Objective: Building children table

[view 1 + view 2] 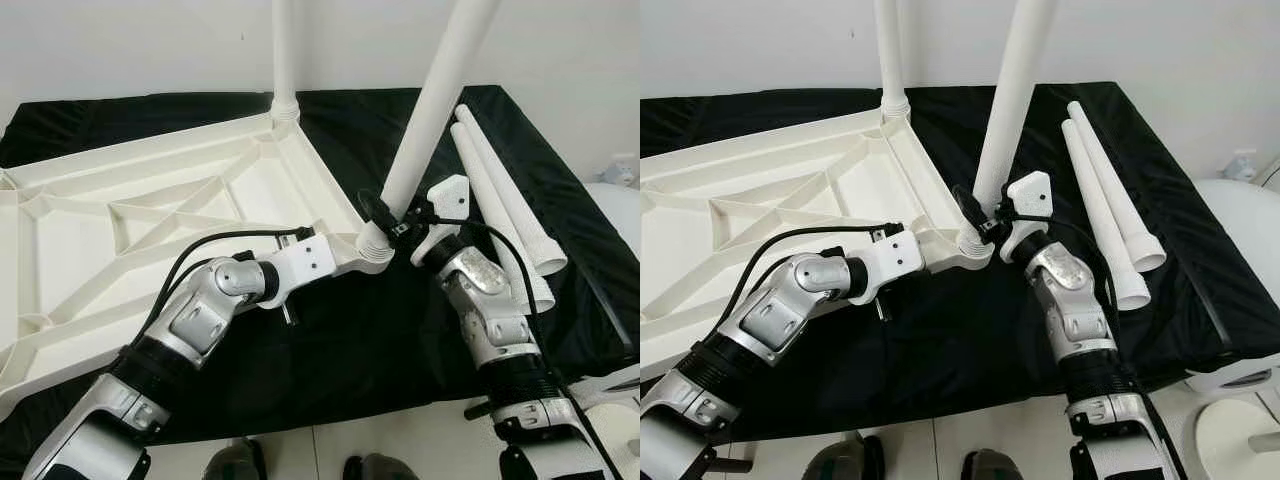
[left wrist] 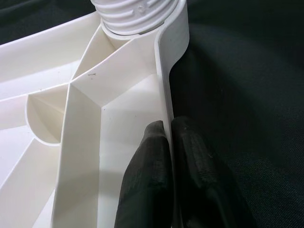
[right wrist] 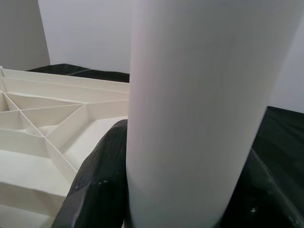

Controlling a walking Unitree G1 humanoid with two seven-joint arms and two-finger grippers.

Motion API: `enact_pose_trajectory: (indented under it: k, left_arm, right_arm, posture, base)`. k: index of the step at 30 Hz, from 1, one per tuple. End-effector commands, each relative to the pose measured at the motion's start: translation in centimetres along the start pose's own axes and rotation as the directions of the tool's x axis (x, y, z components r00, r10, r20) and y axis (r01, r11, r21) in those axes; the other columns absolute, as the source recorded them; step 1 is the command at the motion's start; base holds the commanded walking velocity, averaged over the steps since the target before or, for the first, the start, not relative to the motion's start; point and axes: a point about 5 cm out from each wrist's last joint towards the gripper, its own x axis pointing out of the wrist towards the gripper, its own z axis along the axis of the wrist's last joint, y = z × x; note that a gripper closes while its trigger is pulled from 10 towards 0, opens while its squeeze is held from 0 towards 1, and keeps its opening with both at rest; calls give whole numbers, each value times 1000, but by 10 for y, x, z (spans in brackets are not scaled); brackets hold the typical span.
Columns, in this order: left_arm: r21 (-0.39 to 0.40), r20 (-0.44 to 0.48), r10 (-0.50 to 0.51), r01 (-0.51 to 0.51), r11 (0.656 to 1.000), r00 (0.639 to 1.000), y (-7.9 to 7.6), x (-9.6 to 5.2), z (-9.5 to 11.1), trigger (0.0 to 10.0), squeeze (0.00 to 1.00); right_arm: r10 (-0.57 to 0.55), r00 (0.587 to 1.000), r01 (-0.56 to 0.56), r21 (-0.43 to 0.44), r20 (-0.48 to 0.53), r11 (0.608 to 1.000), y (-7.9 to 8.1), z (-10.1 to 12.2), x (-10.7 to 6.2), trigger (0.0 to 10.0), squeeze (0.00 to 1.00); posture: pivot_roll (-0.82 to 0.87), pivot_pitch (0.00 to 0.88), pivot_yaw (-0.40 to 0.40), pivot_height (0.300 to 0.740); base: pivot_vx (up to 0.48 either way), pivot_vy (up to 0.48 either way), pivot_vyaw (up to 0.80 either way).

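A white children's tabletop (image 1: pixel 150 215) lies upside down on a black cloth, its ribbed underside up. One white leg (image 1: pixel 285 60) stands upright in the far corner socket. A second leg (image 1: pixel 430 110) leans to the right in the near corner socket (image 1: pixel 373 246). My right gripper (image 1: pixel 388 215) is shut on this leg just above the socket; its black fingers (image 3: pixel 102 180) flank the tube (image 3: pixel 199 114). My left gripper (image 2: pixel 168 137) is shut on the tabletop's rim wall (image 2: pixel 164 80) close to that corner, one finger on each side. Two loose legs (image 1: pixel 510 210) lie at the right.
The black-covered surface (image 1: pixel 350 350) ends at its front edge just before my body, with pale floor below. Two dark rounded feet (image 1: pixel 235 462) show at the bottom. A white rounded object (image 1: pixel 615 205) sits beyond the right edge. A white wall stands behind.
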Motion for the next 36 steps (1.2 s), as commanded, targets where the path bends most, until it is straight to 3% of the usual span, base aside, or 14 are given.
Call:
enact_pose_trajectory:
  k: [1,9,12,26,36]
  left_arm:
    - [17,-17,-3,3,1000,1000,0,-5,-2,10000,0]
    - [15,-17,-1,1,1000,1000,-1,-5,-2,10000,0]
    - [15,-16,-1,2,1000,1000,0,-4,-2,10000,0]
    - [17,-14,1,-1,1000,1000,1,-4,-1,10000,0]
    - [18,-12,6,-5,1000,1000,1,-4,-1,10000,0]
  right_arm:
    - [-101,936,129,62,-336,990,-19,-60,-36,10000,0]
    - [-116,933,133,26,-340,991,-38,-52,-34,10000,0]
    - [-90,943,113,55,-322,992,-39,-50,-33,10000,0]
    - [37,927,-43,-9,-373,999,-51,-47,-42,10000,0]
    - [2,936,-6,-11,-353,1000,-38,-60,-47,10000,0]
  posture:
    - [2,118,22,740]
    - [0,123,25,740]
    - [1,123,25,740]
    - [-1,124,23,740]
    - [0,119,17,740]
  base:
    - [0,0,0]
    - [0,0,0]
    - [0,0,0]
    - [0,0,0]
    - [0,0,0]
